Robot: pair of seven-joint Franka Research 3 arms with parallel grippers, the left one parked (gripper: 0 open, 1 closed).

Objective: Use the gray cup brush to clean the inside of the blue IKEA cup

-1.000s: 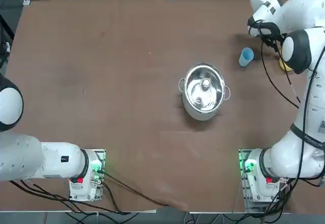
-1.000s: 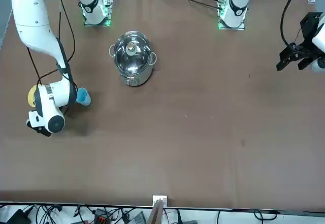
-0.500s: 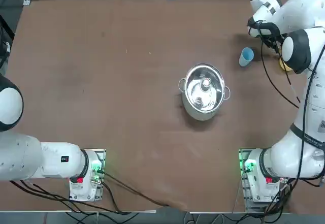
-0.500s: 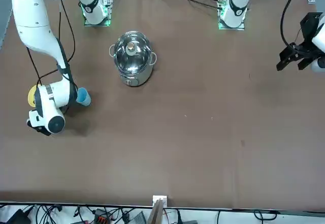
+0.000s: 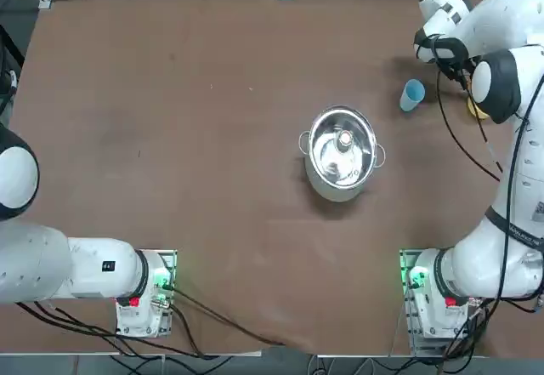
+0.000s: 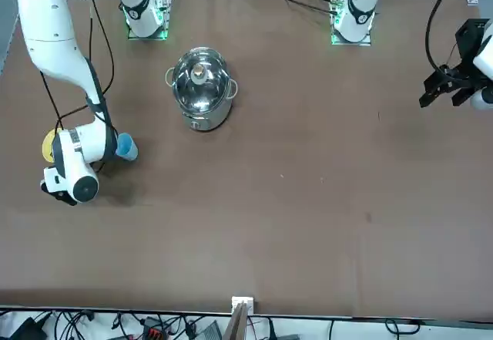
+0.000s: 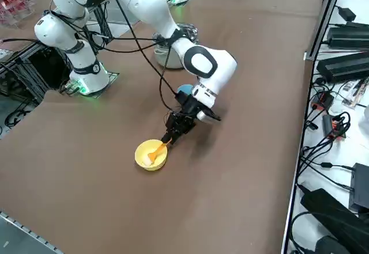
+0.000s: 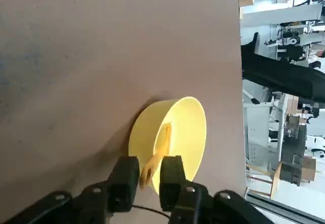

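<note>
The right gripper (image 8: pixel 151 176) is part open around the gray cup brush (image 8: pixel 157 153) standing in the yellow cup (image 8: pixel 188 127) — not yet lifted, with the blue IKEA cup (image 5: pixel 411 95) nearby, unscrubbed

From overhead we see the right arm (image 5: pixel 497 82) hiding most of the yellow cup (image 5: pixel 477 109), the brush and the jaws.

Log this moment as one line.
end effector: part open around brush | brush: in yellow cup | blue cup: upright, untouched
</note>
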